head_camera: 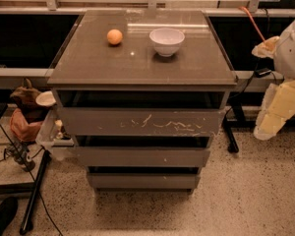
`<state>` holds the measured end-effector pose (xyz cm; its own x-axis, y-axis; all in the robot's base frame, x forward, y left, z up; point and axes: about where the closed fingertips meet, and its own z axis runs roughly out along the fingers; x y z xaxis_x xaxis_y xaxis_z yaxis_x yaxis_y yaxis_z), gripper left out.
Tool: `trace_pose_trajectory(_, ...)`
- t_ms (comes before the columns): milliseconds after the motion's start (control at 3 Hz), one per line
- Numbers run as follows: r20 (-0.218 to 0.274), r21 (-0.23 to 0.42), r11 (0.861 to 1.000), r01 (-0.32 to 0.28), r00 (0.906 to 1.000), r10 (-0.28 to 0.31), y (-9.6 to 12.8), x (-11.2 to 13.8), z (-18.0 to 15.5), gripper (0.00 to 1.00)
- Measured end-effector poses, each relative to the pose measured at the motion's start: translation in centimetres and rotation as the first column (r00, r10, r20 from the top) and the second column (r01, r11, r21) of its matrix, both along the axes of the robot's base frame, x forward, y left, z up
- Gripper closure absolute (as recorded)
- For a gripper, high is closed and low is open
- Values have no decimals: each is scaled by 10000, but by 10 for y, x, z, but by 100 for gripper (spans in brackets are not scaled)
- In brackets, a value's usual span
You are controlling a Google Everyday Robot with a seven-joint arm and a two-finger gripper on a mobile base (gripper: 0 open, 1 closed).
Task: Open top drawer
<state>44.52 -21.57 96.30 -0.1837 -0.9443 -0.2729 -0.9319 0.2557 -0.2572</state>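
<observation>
A grey-brown cabinet stood in the middle of the view on a speckled floor [246,200]. Its flat surface [137,68] carried two things: a small orange ball [114,37] near the back left, and a white bowl [166,41] to the right of it. The two were near each other but did not touch.

Under the surface were three drawer fronts without handles, one below the other. The top drawer [103,122] was the widest and the tallest of them, directly under the surface, with a dark gap above its upper edge. Many pale scratch marks ran across the right-centre part of its face. I could not tell whether it was pulled out a little or fully shut. The middle drawer [142,157] and the bottom drawer [142,181] were narrower and almost without marks.

The tool [265,129] was at the right edge of the view, well apart from the cabinet and higher than the cabinet's top. It was a pale yellowish part that pointed down and to the left, and it touched nothing. The tool was apart.

To the left of the cabinet lay a brown bag [27,100] with a white dish [45,99] beside it, and a black stand leg [34,193] went across the floor. An orange cable [253,23] showed behind the cabinet at the right.
</observation>
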Motion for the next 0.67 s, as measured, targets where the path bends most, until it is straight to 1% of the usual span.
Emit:
trace_pose_trajectory(333, 353, 961, 9943, -452, 9985, 420, 1, 16, -44, 0)
trace_pose_trajectory(667, 235, 1756, 9821, -686, 9976, 655, 5, 46, -108, 0)
